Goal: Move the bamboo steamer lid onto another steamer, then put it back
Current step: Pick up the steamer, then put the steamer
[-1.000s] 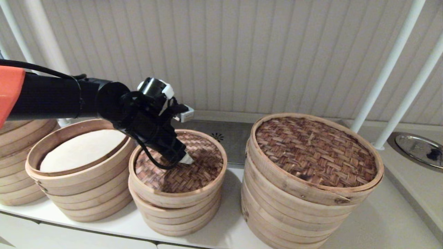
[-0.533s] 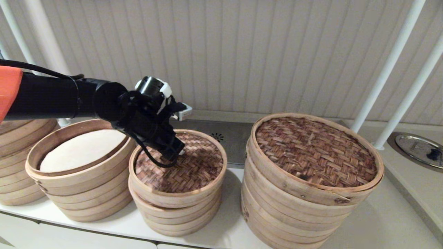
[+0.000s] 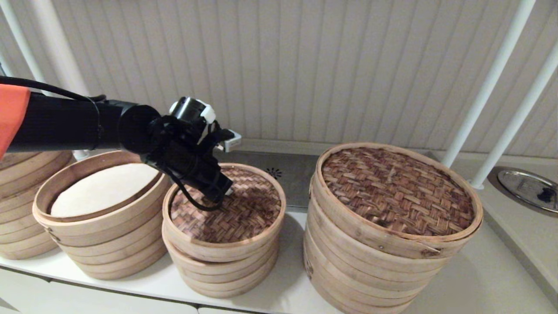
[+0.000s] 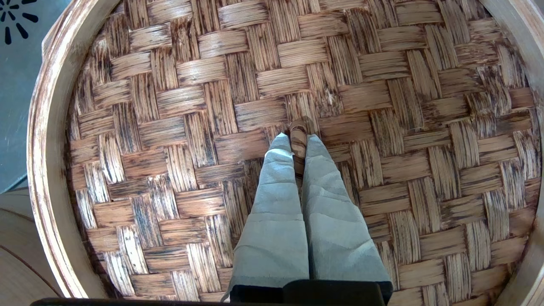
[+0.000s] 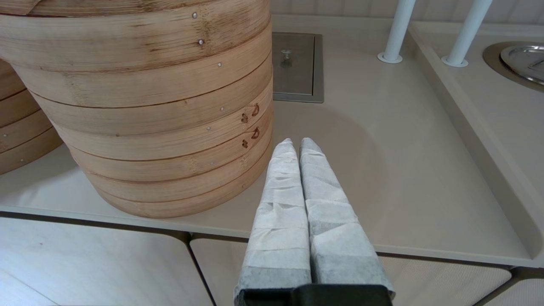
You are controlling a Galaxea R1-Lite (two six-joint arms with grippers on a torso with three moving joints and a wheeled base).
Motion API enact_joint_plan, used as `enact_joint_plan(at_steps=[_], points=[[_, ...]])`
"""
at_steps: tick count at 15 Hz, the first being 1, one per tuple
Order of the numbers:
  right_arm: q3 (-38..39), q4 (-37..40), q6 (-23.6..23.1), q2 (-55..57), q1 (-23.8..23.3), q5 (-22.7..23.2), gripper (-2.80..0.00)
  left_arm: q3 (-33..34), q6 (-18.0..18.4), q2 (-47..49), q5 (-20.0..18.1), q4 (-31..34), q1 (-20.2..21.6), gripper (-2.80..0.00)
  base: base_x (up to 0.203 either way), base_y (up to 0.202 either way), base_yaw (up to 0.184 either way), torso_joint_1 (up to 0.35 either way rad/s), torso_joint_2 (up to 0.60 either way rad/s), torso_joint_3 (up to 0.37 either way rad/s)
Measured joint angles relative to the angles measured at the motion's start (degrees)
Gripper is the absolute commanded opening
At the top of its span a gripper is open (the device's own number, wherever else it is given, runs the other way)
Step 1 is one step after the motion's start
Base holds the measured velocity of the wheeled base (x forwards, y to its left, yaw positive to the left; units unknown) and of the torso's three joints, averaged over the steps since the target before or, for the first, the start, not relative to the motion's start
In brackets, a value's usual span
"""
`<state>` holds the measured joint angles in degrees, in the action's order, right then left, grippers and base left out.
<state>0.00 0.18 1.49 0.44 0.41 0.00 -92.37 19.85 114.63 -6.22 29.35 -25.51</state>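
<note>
The bamboo steamer lid (image 3: 244,213), herringbone woven with a pale rim, lies flat on the shortest, narrowest steamer stack (image 3: 218,270) in the middle. That stack's inside is hidden under it. My left gripper (image 3: 226,192) points down onto the lid's centre. In the left wrist view the left gripper (image 4: 298,138) is shut on the small loop handle (image 4: 298,129) of the lid (image 4: 382,106). My right gripper (image 5: 296,142) is shut on nothing and hangs low by the counter's front edge; it does not show in the head view.
A taller pale stack (image 3: 109,244) with a white liner (image 3: 102,188) stands uncovered to the left. The widest stack (image 3: 370,270), with a dark coarse lid (image 3: 396,192), stands to the right. Another stack (image 3: 22,235) is at far left. White poles (image 3: 488,87) rise at the back right.
My left gripper has shifted slightly left and back over the lid's centre. The lid stays on the middle stack.
</note>
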Motion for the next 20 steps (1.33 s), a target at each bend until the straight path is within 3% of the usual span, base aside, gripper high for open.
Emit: enact_joint_plan(at_steps=[20], points=[[-0.05,-0.02,-0.01,0.00,0.00,0.00,-2.80,-0.27,-2.40,-3.68,-0.59,-1.38,0.44,-2.80,0.000,0.000,0.000,0.000,0.00,0.000]])
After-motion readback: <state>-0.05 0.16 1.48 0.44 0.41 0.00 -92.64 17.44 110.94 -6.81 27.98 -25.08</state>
